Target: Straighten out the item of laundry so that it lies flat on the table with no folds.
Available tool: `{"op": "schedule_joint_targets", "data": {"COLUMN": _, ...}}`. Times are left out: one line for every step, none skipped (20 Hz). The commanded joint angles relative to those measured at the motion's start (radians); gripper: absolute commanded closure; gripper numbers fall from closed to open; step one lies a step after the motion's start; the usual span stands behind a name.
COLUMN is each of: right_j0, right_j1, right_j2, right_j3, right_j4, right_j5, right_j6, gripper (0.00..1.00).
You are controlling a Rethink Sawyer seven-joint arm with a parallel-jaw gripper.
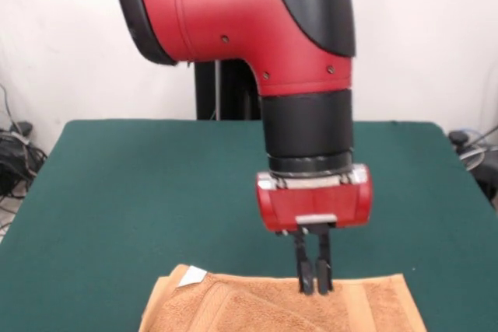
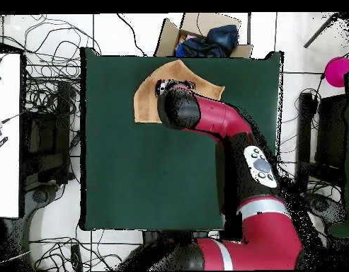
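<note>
A: Where does the gripper (image 1: pixel 313 277) stand?

B: It hangs at a tilt from the red and black arm (image 1: pixel 257 21), its two dark fingers (image 1: pixel 306 268) drawn close together with only a thin gap, their tips meeting the orange-tan towel (image 1: pixel 257 305) right at its upper edge. Whether cloth is pinched between them cannot be told.

A: And the towel?

B: It lies under and in front of the gripper on the green worktop (image 1: pixel 156 184), at the edge farthest from the robot's base. It is not flat: a layer is folded over diagonally to one side of the gripper, and a small white tag (image 1: pixel 192 275) shows at that corner.

A: From overhead?

B: The arm covers the towel's (image 2: pixel 145 99) middle; beyond that worktop (image 2: pixel 149 170) edge sits a cardboard box (image 2: pixel 205 35).
</note>
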Motion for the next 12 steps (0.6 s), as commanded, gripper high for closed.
{"op": "schedule_joint_targets", "data": {"right_j0": 0.063, "right_j1": 0.147, "right_j2": 0.015, "right_j3": -0.106, "right_j4": 0.021, "right_j5": 0.010, "right_j6": 0.141, "gripper": 1.00}}
{"op": "schedule_joint_targets", "data": {"right_j0": 0.069, "right_j1": 0.169, "right_j2": 0.015, "right_j3": -0.126, "right_j4": 0.026, "right_j5": 0.004, "right_j6": 0.146, "gripper": 1.00}}
{"op": "schedule_joint_targets", "data": {"right_j0": 0.079, "right_j1": 0.182, "right_j2": 0.004, "right_j3": -0.144, "right_j4": 0.028, "right_j5": 0.012, "right_j6": 0.149, "gripper": 1.00}}
{"op": "schedule_joint_targets", "data": {"right_j0": 0.096, "right_j1": 0.207, "right_j2": -0.012, "right_j3": -0.174, "right_j4": 0.030, "right_j5": 0.017, "right_j6": 0.153, "gripper": 1.00}}
{"op": "schedule_joint_targets", "data": {"right_j0": 0.105, "right_j1": 0.220, "right_j2": -0.022, "right_j3": -0.191, "right_j4": 0.032, "right_j5": 0.021, "right_j6": 0.157, "gripper": 1.00}}
{"op": "schedule_joint_targets", "data": {"right_j0": 0.130, "right_j1": 0.244, "right_j2": -0.054, "right_j3": -0.228, "right_j4": 0.038, "right_j5": 0.049, "right_j6": 0.165, "gripper": 1.00}}
{"op": "schedule_joint_targets", "data": {"right_j0": 0.139, "right_j1": 0.255, "right_j2": -0.066, "right_j3": -0.244, "right_j4": 0.042, "right_j5": 0.059, "right_j6": 0.171, "gripper": 1.00}}
{"op": "schedule_joint_targets", "data": {"right_j0": 0.162, "right_j1": 0.273, "right_j2": -0.100, "right_j3": -0.278, "right_j4": 0.048, "right_j5": 0.097, "right_j6": 0.182, "gripper": 1.00}}
{"op": "schedule_joint_targets", "data": {"right_j0": 0.171, "right_j1": 0.282, "right_j2": -0.112, "right_j3": -0.292, "right_j4": 0.053, "right_j5": 0.108, "right_j6": 0.188, "gripper": 1.00}}
{"op": "schedule_joint_targets", "data": {"right_j0": 0.191, "right_j1": 0.302, "right_j2": -0.140, "right_j3": -0.323, "right_j4": 0.060, "right_j5": 0.137, "right_j6": 0.199, "gripper": 1.00}}
{"op": "schedule_joint_targets", "data": {"right_j0": 0.200, "right_j1": 0.316, "right_j2": -0.153, "right_j3": -0.339, "right_j4": 0.064, "right_j5": 0.145, "right_j6": 0.203, "gripper": 1.00}}
{"op": "schedule_joint_targets", "data": {"right_j0": 0.217, "right_j1": 0.334, "right_j2": -0.179, "right_j3": -0.367, "right_j4": 0.071, "right_j5": 0.169, "right_j6": 0.211, "gripper": 1.00}}
